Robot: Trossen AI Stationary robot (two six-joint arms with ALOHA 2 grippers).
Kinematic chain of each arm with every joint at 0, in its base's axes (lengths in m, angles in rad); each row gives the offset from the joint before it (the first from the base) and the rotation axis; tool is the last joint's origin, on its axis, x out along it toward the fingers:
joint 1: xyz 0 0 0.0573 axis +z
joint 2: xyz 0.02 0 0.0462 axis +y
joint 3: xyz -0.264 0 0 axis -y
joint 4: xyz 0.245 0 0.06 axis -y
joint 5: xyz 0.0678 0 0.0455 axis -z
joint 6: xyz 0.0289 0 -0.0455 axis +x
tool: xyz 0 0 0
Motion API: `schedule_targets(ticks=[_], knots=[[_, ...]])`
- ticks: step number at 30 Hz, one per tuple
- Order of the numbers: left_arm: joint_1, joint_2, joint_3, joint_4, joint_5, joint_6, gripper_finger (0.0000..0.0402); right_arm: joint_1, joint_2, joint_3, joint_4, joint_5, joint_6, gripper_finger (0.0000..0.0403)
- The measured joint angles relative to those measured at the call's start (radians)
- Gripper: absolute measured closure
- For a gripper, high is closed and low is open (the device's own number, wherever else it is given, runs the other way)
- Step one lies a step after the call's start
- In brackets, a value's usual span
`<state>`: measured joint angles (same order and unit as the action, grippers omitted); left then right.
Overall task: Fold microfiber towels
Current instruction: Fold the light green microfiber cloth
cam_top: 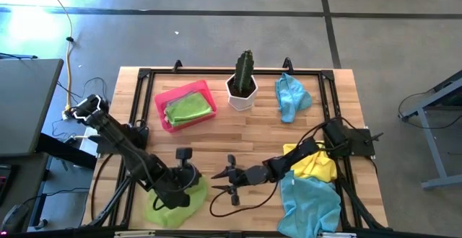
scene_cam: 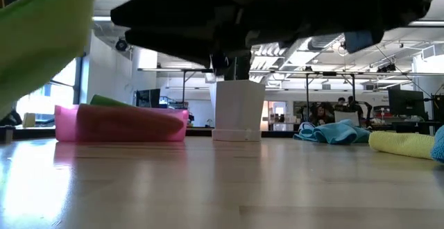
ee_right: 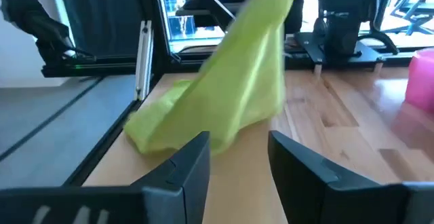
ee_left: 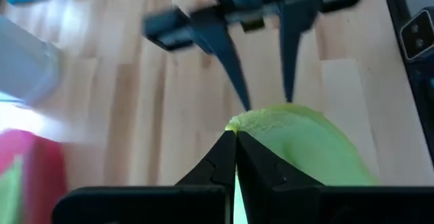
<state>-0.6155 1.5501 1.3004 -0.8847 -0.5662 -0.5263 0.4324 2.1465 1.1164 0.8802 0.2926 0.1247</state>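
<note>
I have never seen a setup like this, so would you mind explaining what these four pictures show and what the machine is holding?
This is a robot with two dark arms working at a wooden table, each ending in a two-finger gripper. One picture looks straight down from above, one looks level across the tabletop, and two come from cameras on the arms' wrists.

On the table are a pink tray holding a green towel, a potted cactus, a blue towel at the back, and a yellow towel and another blue towel at the front right.

The left gripper is shut on a lime green towel, lifting its edge off the table. The right gripper is open and empty, pointing at that towel.
</note>
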Motion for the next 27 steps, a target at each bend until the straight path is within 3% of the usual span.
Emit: schedule_targets(ticks=[10, 19, 27], knots=[[0.099, 0.0, 0.165, -0.16, 0.001, 0.123, 0.0401, 0.021, 0.04, 0.0, 0.033, -0.019, 0.058, 0.0262], [0.15, -0.001, 0.29, -0.245, 0.001, 0.13, 0.0401, 0.047, 0.041, -0.001, -0.072, 0.058, 0.096, 0.0262], [0.179, -0.001, 0.355, -0.245, -0.045, 0.145, 0.0401, 0.046, 0.041, -0.001, -0.069, 0.14, 0.236, 0.0262]])
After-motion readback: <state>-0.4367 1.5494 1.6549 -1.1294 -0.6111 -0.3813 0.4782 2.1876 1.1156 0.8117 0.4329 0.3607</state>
